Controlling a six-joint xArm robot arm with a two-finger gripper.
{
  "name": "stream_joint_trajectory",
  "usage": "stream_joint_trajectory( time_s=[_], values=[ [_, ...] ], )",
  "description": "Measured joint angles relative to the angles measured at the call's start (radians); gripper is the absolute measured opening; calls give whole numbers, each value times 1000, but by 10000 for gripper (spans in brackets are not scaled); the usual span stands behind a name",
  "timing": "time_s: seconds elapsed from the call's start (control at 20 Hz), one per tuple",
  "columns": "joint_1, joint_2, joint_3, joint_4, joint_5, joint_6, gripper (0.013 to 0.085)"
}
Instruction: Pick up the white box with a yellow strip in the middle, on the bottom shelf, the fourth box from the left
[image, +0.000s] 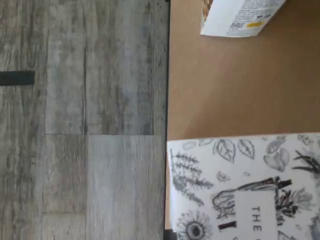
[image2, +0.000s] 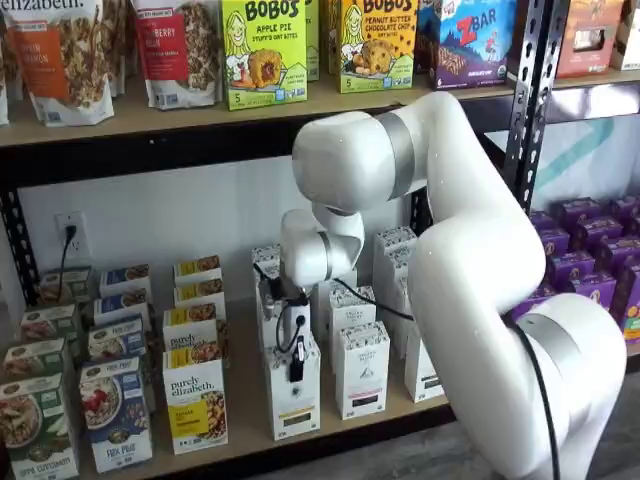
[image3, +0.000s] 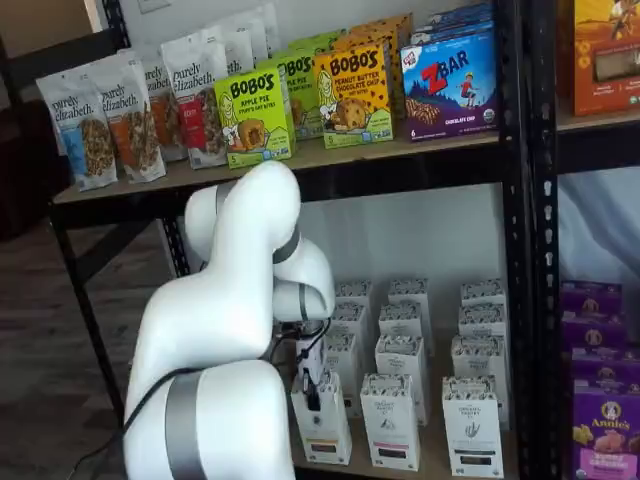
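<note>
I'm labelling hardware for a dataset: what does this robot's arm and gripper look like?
The arm is glossy white with rounded, bulbous joints and grey bands at the seams. A black cable runs along it. The gripper has a white body with black fingers and looped black wiring.

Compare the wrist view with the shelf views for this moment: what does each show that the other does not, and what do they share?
Only the wrist view shows up close the grey plank floor below the board's edge and a leaf-patterned box top. Only the shelf views show the gripper shut on the white box, plus the Bobo's boxes above. Both show the bottom shelf.
</note>
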Motion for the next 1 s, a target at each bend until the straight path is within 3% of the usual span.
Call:
stream_joint_trajectory(
  time_s=[0.5,1.0],
  values=[
    [28,-83,136,9,-51,17,490],
    [60,-231,368,37,-142,16,490]
  ],
)
